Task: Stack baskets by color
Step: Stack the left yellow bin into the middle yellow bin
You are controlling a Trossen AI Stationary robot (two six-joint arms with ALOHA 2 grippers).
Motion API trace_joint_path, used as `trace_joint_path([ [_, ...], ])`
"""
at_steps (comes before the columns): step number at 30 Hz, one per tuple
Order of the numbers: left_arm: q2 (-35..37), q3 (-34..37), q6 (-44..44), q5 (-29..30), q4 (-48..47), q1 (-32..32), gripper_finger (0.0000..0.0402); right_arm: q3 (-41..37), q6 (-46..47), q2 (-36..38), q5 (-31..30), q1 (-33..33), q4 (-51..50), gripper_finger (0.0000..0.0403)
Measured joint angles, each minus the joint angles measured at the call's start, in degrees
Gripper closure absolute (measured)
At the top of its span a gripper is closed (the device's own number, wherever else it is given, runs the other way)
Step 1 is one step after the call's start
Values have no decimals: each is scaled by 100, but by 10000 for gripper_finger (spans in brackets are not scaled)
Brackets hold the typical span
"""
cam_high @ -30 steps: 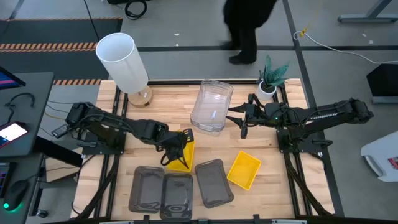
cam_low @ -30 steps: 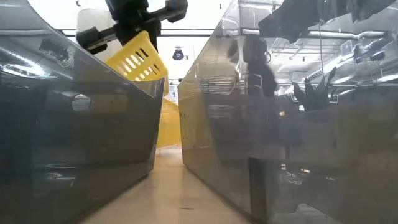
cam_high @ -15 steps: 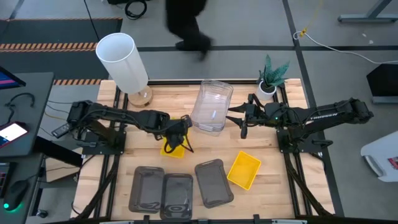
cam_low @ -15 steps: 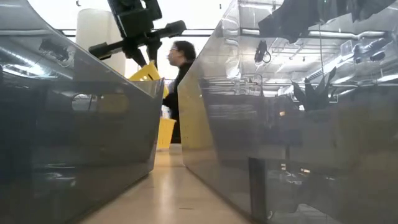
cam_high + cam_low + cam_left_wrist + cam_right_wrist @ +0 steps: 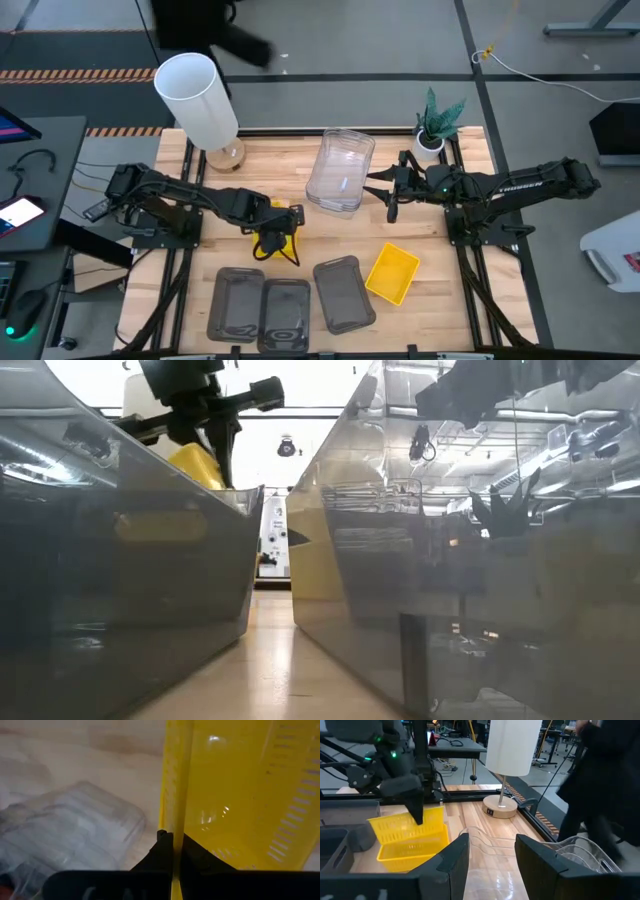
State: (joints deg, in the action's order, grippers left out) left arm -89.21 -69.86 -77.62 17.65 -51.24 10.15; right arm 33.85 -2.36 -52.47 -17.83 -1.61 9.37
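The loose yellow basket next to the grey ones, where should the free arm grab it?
Grip one long wall of the loose yellow basket, coming straight down from above: it lies flat, mouth up, so a finger fits inside the rim. The open right end effector is nearest.

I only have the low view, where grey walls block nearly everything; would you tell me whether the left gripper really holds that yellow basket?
Observer: Yes, the left gripper is shut on one wall of the yellow basket.
Operator: Thank you. Where is the other yellow one?
Observer: The second yellow basket lies on the table, to the right of the three grey baskets.
Operator: And the right arm?
Observer: The right gripper is open beside the stack of clear baskets.
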Motion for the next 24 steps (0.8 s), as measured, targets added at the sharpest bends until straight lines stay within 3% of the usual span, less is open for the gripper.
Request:
trace_joint_path([
  [6, -178, 2, 352, -53, -15, -9, 372, 0, 20, 0, 1, 0, -1, 239],
  [18, -177, 0, 797, -331, -9, -13, 264, 0, 21, 0, 1, -2, -2, 239],
  [24, -179, 0, 797, -337, 67, -72, 263, 0, 21, 0, 1, -2, -1, 239],
])
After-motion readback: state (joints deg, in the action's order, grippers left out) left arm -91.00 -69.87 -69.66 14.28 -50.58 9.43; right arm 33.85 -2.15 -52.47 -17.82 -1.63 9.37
